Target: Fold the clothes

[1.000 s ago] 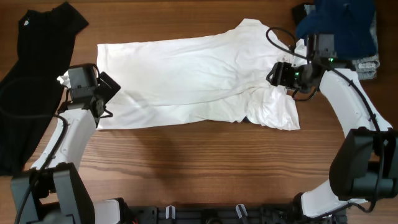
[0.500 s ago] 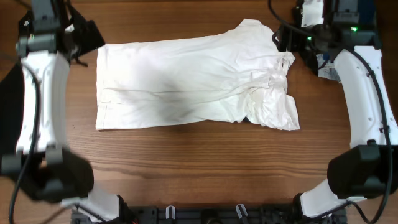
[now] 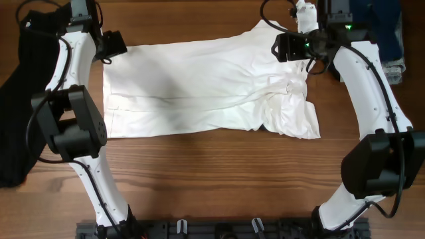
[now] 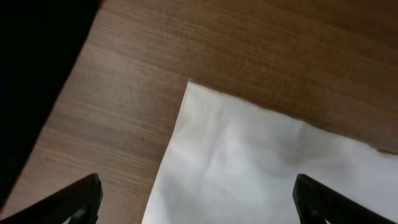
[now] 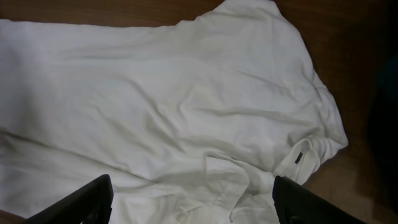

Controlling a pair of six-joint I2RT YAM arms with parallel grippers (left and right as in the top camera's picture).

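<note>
Overhead view: jaws were seen spread wide and empty on both arms, the left gripper point(image 3: 113, 45) poised at the far left corner of the white T-shirt point(image 3: 199, 86), the right gripper point(image 3: 284, 48) over its collar end. The shirt was laid flat on the table point(image 3: 219, 176), bunched at the right; bare wood was left along the near edge.

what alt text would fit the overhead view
A white T-shirt lies spread lengthwise on a wooden table, bunched at its right end. The left pincer and right pincer hover open at its far corners. A black garment lies at left.
</note>
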